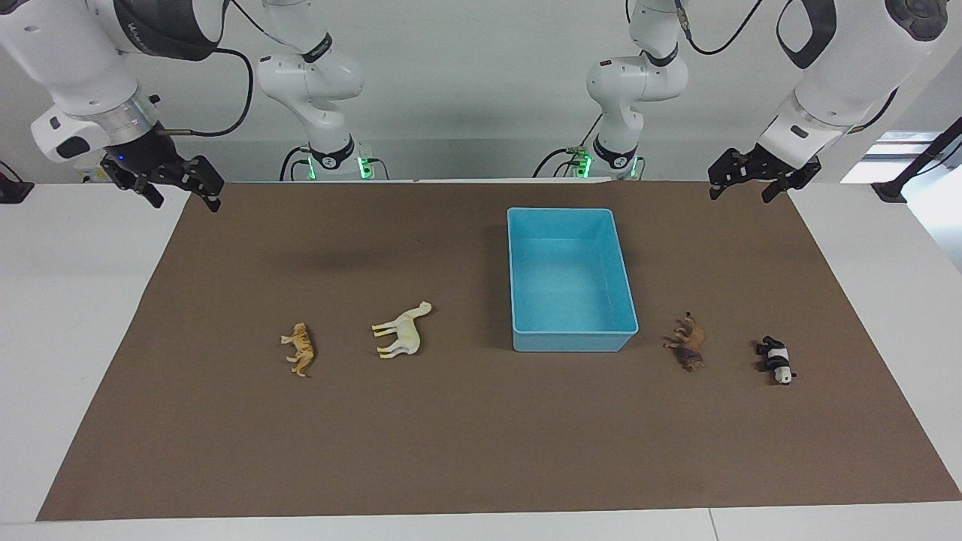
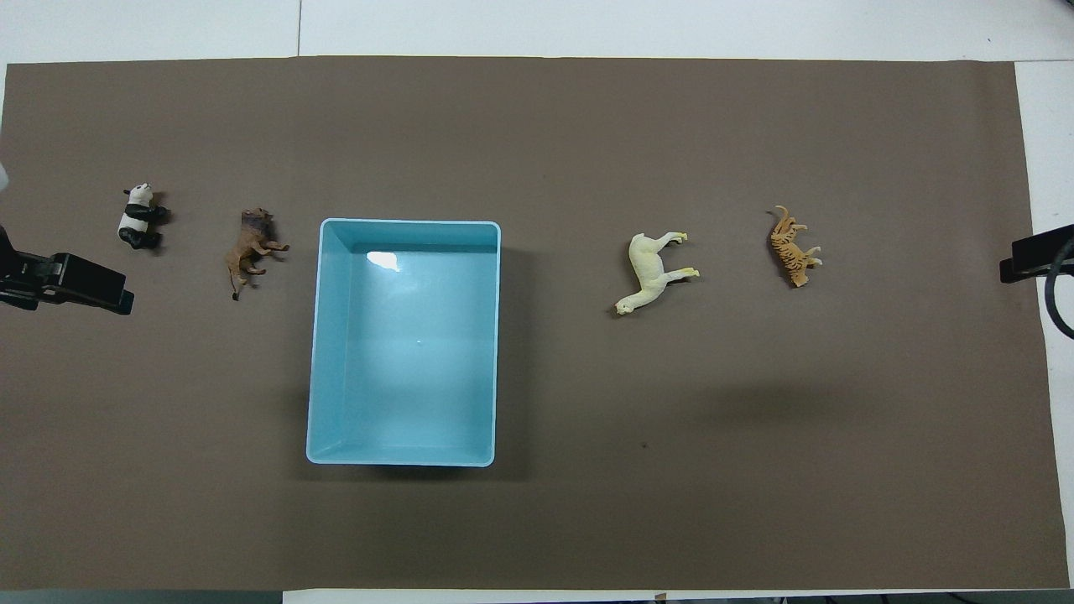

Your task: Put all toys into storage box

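The light blue storage box [image 1: 575, 342] [image 2: 409, 223] stands empty near the middle of the brown mat. All the toys lie on their sides on the mat. The orange tiger [image 1: 301, 348] [image 2: 793, 247] and the cream camel [image 1: 404, 330] [image 2: 650, 273] lie toward the right arm's end. The brown animal [image 1: 688, 342] [image 2: 250, 247] and the panda [image 1: 776, 359] [image 2: 138, 216] lie toward the left arm's end. My left gripper [image 1: 742, 194] [image 2: 67, 281] hangs open and empty over the mat's edge at its own end. My right gripper [image 1: 186, 201] [image 2: 1028, 258] hangs open and empty over the mat's edge at its end.
The brown mat [image 1: 481, 436] covers most of the white table [image 1: 75, 300]. The toys lie in a rough row level with the box's end that is farther from the robots. Both arms wait raised at the table's ends.
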Motion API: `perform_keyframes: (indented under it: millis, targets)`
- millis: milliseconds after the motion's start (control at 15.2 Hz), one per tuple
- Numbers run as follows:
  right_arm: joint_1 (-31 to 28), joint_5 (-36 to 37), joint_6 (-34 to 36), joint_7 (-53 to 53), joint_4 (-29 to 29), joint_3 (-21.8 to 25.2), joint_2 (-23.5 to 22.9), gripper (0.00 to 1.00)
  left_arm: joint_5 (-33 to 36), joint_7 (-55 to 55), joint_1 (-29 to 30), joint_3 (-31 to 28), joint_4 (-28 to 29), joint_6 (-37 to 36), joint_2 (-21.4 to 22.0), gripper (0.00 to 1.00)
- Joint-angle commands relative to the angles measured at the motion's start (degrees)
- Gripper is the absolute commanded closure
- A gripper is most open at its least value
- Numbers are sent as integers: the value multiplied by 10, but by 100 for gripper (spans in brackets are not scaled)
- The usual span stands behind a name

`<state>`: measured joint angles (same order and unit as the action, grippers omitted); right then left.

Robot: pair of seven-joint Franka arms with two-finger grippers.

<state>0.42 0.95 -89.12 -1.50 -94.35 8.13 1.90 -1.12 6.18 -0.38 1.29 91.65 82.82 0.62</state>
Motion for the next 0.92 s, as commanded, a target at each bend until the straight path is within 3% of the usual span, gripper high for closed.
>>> perform_keyframes:
  millis: [0, 591, 854]
  targets:
    - [-3, 1, 10, 6, -6, -6, 11, 0, 9, 4, 3, 1, 1, -4, 7, 0]
    - [-2, 2, 10, 6, -9, -8, 14, 0, 9, 5, -3, 1, 0, 0, 7, 0]
    - [3, 2, -63, 4, -63, -9, 14, 0, 9, -55, -2, 2, 33, 15, 21, 0]
